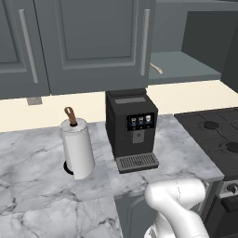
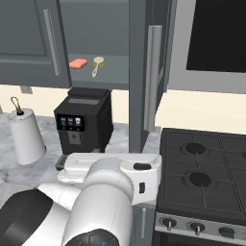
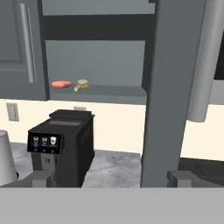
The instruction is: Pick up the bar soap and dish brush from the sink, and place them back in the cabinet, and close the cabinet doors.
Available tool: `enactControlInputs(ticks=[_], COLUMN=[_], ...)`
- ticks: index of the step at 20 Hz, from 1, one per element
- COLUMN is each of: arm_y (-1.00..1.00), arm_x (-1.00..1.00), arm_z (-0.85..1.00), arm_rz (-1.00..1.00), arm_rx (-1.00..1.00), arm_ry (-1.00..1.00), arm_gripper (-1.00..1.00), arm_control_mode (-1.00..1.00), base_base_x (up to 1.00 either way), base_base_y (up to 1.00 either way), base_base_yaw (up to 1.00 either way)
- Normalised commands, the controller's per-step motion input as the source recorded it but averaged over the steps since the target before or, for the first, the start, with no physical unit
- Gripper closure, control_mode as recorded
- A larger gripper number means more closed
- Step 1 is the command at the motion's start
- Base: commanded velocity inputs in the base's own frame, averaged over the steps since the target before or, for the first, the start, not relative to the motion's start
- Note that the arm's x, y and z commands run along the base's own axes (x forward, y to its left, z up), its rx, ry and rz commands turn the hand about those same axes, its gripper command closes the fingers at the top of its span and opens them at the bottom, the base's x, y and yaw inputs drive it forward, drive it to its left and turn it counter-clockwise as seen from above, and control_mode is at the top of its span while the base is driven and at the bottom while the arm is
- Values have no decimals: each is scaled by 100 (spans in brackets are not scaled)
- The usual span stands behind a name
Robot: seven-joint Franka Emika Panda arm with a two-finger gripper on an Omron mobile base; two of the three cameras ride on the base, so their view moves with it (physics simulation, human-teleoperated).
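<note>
Bar soap (image 2: 78, 63), coral-orange flat rounded block, lies flat on the open cabinet (image 2: 115, 67) shelf, left part, near the front edge. Dish brush (image 2: 98, 64) just right of it, apart, round cream-tan head toward the back, pale handle angled toward the front edge. Cabinet doors (image 2: 150, 72) dark grey, long silver bar handles; right one swung open edge-on, left one closed.

Veined marble counter (image 1: 37, 153), matt grey cabinet doors (image 1: 88, 42), brushed-metal handles (image 2: 153, 77)
</note>
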Motion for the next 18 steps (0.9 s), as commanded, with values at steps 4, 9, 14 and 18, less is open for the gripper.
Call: enactControlInputs(ticks=[4, 9, 14, 18], arm_y=[-27, -25, -24, -21], arm_x=[6, 8, 11, 13], arm_z=[0, -1, -6, -8], arm_rz=[0, 0, 1, 2], arm_rx=[0, 0, 0, 0], arm_ry=[0, 0, 0, 0], arm_gripper=[-100, -100, -100, -100], arm_control_mode=[-100, -100, -100, -100], base_base_x=[0, 0, 0, 0], base_base_y=[0, 0, 0, 0], base_base_yaw=[0, 0, 0, 0])
